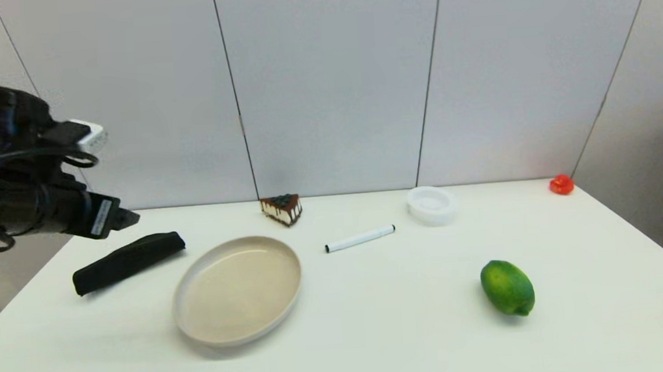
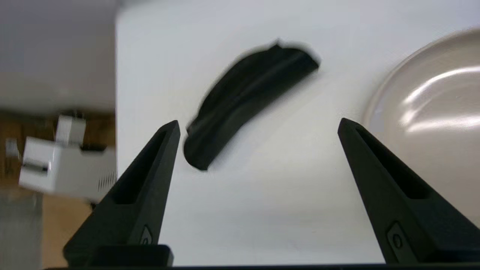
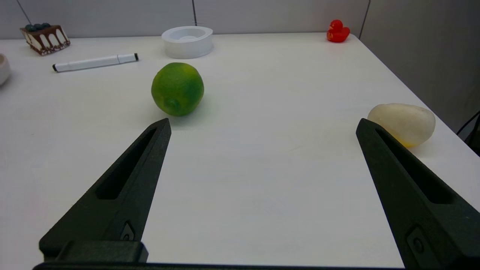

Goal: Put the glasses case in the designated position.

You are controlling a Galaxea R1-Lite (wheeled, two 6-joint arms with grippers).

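Black case [image 1: 128,262] lies on the bench just left of the plate [image 1: 238,288], left gripper [image 2: 258,125] above it, fingers wide open, empty.

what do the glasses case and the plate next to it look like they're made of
Glasses case: probably soft fabric or faux leather, matte black, no glare, slightly curved body. Plate: likely glazed ceramic or melamine, beige, semi-gloss; the left wrist view shows bright streaks of reflected light on it.
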